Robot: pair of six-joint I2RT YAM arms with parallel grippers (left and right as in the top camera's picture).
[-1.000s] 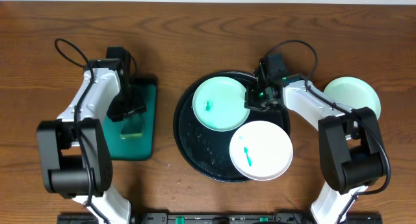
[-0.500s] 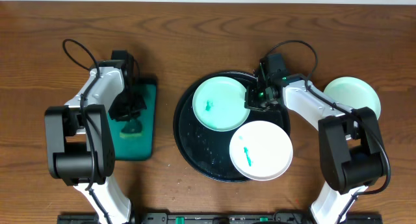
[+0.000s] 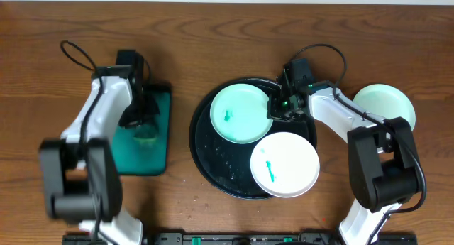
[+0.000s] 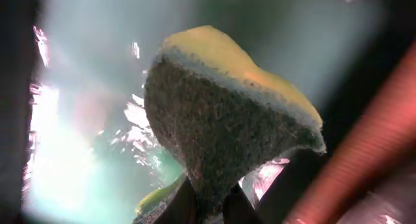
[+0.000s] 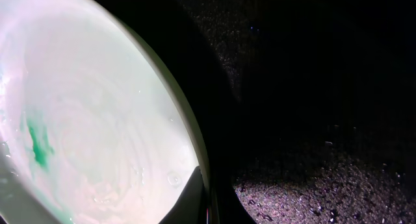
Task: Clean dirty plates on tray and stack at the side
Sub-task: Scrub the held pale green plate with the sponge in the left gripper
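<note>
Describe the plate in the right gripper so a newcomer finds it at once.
Find the big round black tray mid-table. Of its two plates, it is the pale-mint plate farther from the robot, rim pinched by the right gripper; the white plate sits nearer.

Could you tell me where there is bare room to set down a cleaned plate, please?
Bare wood lies along the table's far edge behind both trays. The round tray is crowded: the mint plate, the white plate and the right gripper leave only its near-left floor.
</note>
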